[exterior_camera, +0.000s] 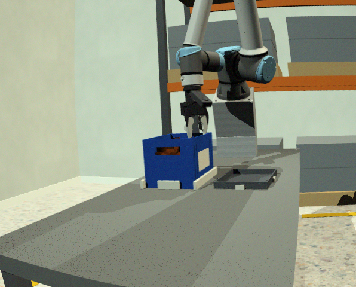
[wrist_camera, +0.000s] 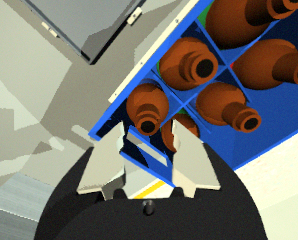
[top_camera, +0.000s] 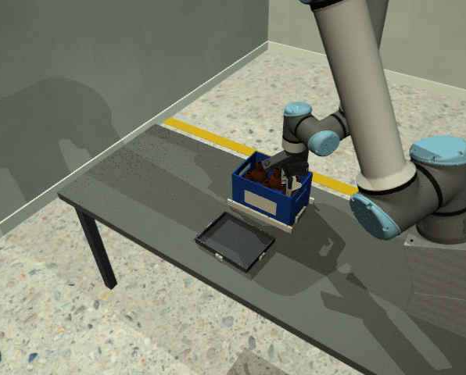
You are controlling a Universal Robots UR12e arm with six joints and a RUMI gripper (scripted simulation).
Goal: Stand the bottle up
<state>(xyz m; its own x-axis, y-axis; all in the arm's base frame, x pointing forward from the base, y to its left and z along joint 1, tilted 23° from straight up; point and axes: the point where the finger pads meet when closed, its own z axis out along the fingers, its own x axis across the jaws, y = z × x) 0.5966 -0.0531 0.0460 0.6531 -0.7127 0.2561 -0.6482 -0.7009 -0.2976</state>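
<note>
The blue crate (top_camera: 271,189) stands on the table and holds several brown bottles upright in its cells; it also shows in the exterior view (exterior_camera: 178,160). In the wrist view a brown bottle (wrist_camera: 148,109) stands upright in the corner cell of the crate (wrist_camera: 214,90), nearest the tray. My gripper (wrist_camera: 148,120) hangs straight above this bottle's neck. Its fingers stand apart on either side of the mouth and do not touch it. In the top and exterior views the gripper (top_camera: 292,183) (exterior_camera: 196,130) sits just at the crate's rim. The dark tray (top_camera: 235,241) (exterior_camera: 245,178) is empty.
Pale stop strips (exterior_camera: 169,184) lie along the crate's base. The arm's base block (top_camera: 443,258) stands at the table's right end. A yellow floor line (top_camera: 209,137) runs behind the table.
</note>
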